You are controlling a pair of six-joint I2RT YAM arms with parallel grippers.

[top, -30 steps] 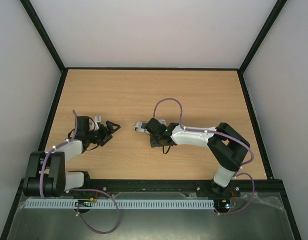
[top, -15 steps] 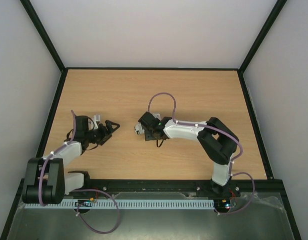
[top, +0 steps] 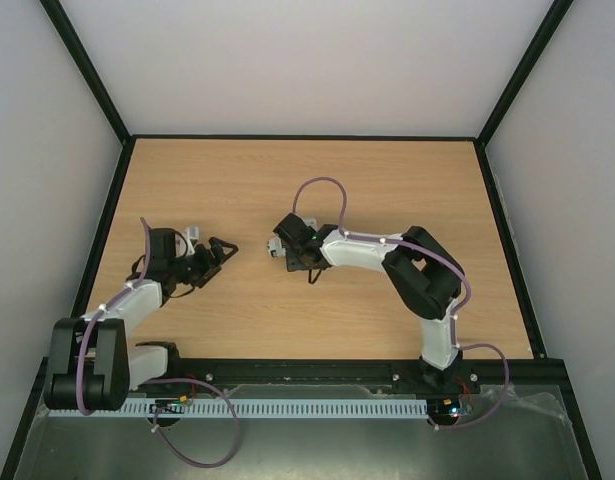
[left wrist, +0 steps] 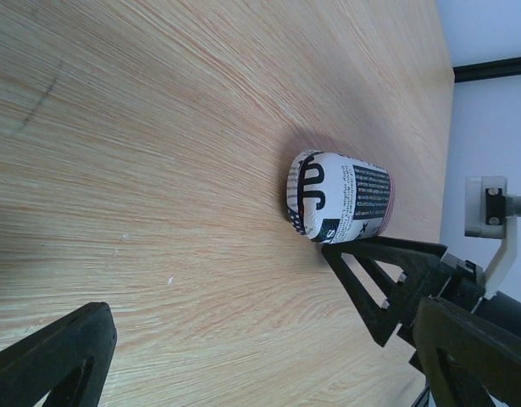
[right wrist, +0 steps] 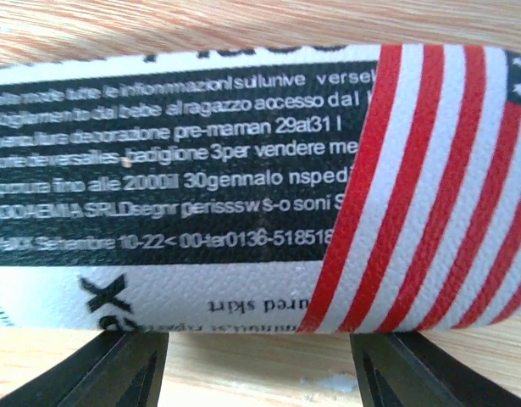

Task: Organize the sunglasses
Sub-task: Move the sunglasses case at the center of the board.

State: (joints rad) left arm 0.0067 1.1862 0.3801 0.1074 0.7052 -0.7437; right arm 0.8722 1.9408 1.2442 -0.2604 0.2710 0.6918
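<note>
- Top view, left pincer (top: 223, 250): jaws wide with nothing between them. The tips are turned toward the case (top: 276, 250), which lies a little ahead of them on the table (top: 387, 180). Judged to be standing by, leaving room for the other arm.
- Top view, right pincer (top: 285, 255): low at the case, on the side nearest the arms' bases. Its spread cannot be read from here.
- Left wrist view, case (left wrist: 340, 197): oblong with a flag and newsprint cover, seen end-on, straight ahead of the open left pincer and apart from its tips. One black finger (left wrist: 374, 275) of the right pincer stands just beside it, probably to steady or turn it.
- Right wrist view, case (right wrist: 243, 186): fills the frame, lying crosswise just past the right pincer's tips. The two fingers (right wrist: 116, 365) stand part-spread with bare wood between them, so they grip nothing visible.
- Container: the case appears shut, with no opening showing, so its contents are hidden.
- Sunglasses: not visible in any view, and in neither pincer. They may be inside the case, but this cannot be told.
</note>
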